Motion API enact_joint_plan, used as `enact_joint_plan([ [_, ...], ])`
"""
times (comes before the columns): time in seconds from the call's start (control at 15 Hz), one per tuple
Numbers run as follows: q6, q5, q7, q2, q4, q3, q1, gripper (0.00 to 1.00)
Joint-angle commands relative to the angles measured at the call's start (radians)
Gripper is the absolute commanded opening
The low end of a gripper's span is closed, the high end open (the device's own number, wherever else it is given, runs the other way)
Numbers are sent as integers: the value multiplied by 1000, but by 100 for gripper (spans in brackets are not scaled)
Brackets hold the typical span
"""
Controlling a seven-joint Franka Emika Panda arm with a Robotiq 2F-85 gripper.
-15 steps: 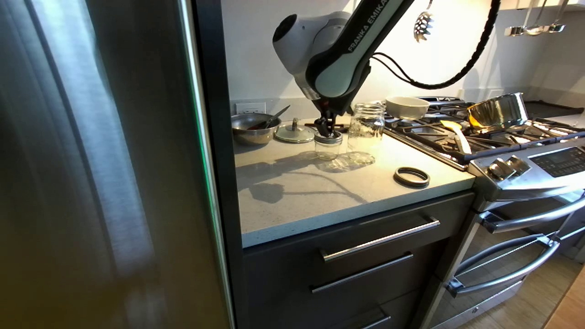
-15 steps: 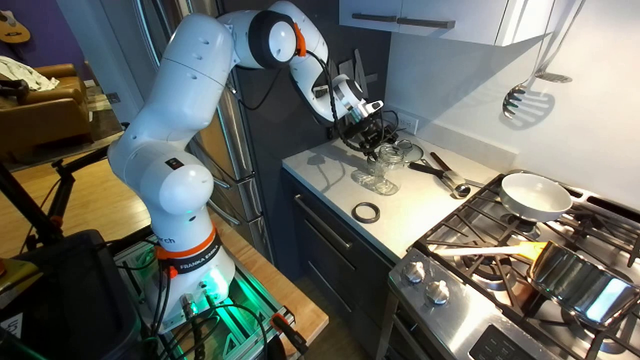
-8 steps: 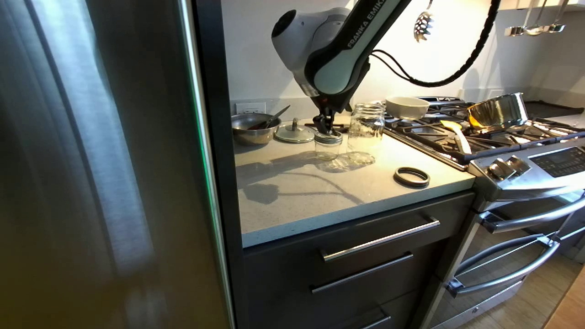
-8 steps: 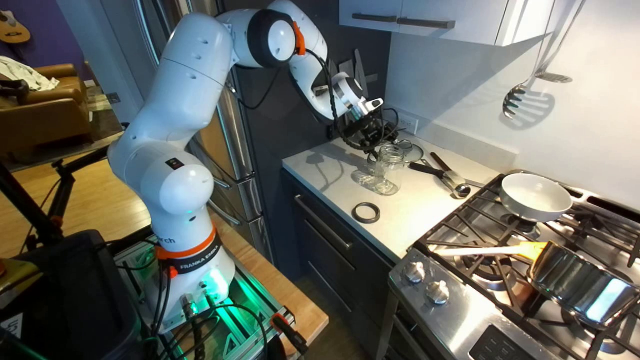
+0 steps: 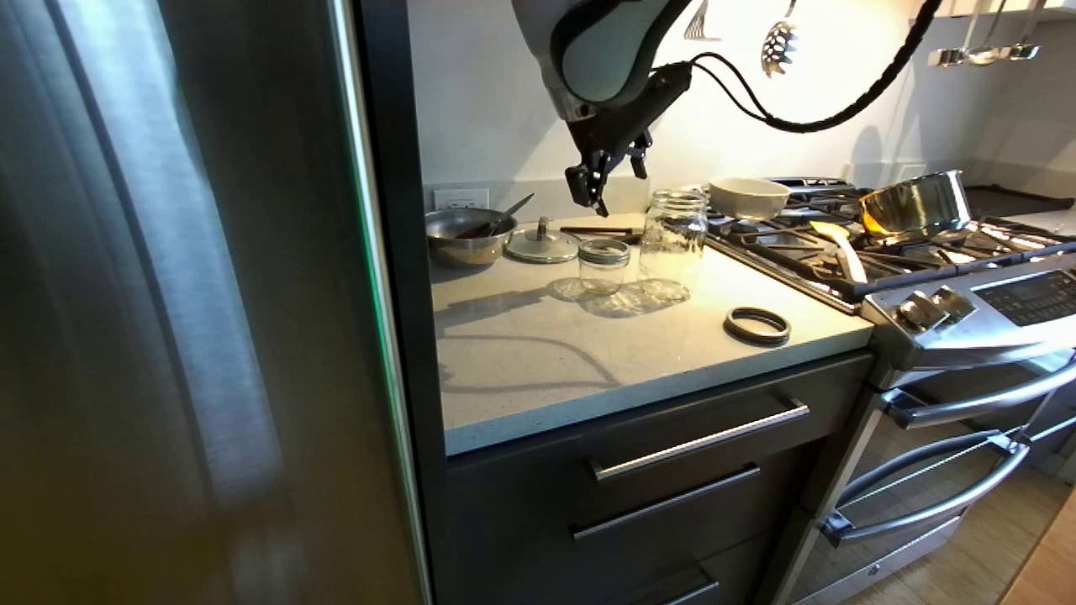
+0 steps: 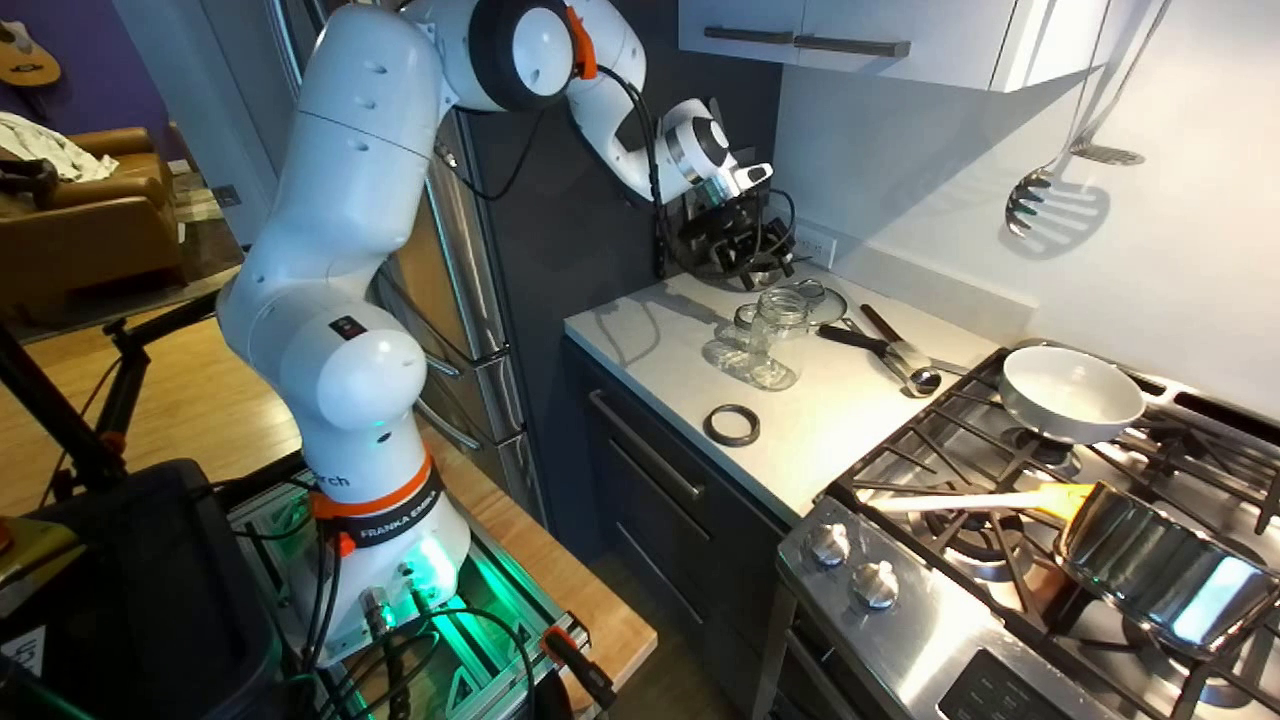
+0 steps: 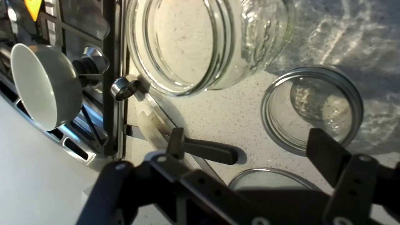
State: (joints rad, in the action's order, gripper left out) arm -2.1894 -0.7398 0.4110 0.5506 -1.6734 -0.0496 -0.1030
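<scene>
My gripper (image 5: 618, 189) hangs above the counter with its jaws wide apart. Nothing is held between the fingers. Below it stands a small glass jar (image 5: 603, 273) with a grey metal band round its mouth; the wrist view looks down into it past the band (image 7: 354, 103), and one fingertip (image 7: 322, 143) overlaps its rim there. A tall clear jar (image 7: 265, 34) stands upright beside it. A loose dark ring (image 6: 732, 439) lies flat near the counter's front edge. Behind the small jar is a glass lid (image 5: 538, 245) with a knob.
Black-handled utensils (image 6: 855, 339) lie toward the wall. A steel bowl (image 5: 471, 250) sits beside the fridge (image 5: 210, 336). On the stove are a white bowl (image 6: 1070, 400), a tilted steel pot (image 6: 1165, 565) and a yellow-tipped spatula (image 6: 960, 502).
The arm has lifted; my gripper was down at the small jar's mouth and is now well above it. Both jars and the ring have stayed in place.
</scene>
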Motion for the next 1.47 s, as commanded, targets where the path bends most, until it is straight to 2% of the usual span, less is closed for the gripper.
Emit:
enact_joint_plan([
  [0.0,50,179,-79,-112,-86,18,29,100],
  [0.4,202,349,-161,-219,-167,0,53,100],
  [0.53,194,423,-286,-257,-216,15,91,100],
  [0.87,278,490,-413,-319,-300,-5,131,100],
  [1.13,173,493,-549,-345,-409,-4,172,100],
  [1.4,3,512,-692,-348,-532,-9,213,100],
])
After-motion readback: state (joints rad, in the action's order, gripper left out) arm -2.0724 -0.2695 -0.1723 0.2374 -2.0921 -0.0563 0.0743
